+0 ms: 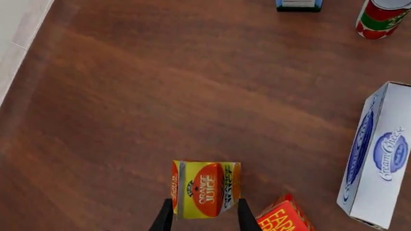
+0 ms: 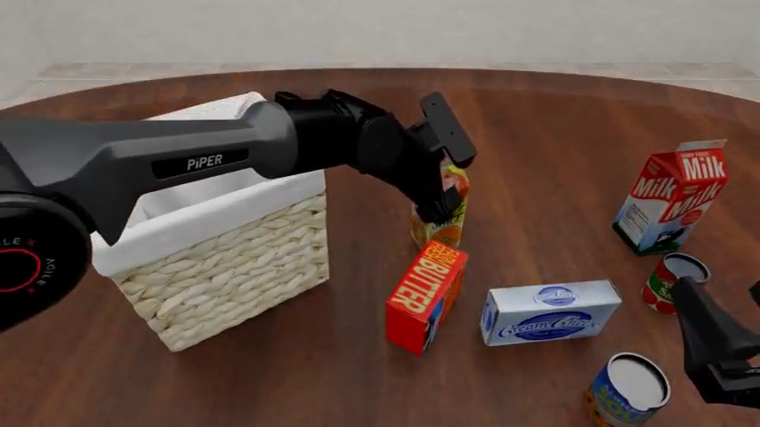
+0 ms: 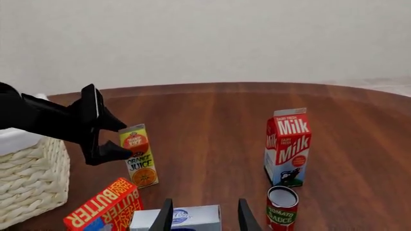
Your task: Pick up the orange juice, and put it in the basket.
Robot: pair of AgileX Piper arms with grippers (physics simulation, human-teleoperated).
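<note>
Two black grippers appear. Left gripper [image 1: 201,214], on its black arm, is open at the small orange-and-yellow gable-top orange juice carton [image 2: 442,206], fingers [image 1: 163,219] spread and not yet gripping it. The carton sits over the brown wooden table [image 2: 535,160], just right of the large pale wicker basket [image 2: 231,267] with white cloth lining, behind the tilted red butter box [image 2: 425,298]. Right gripper [image 3: 204,214] hangs with fingers spread and nothing between them, to the right of the white-and-blue cream cheese box [image 2: 549,311], near the red-and-white milk carton [image 3: 287,147].
</note>
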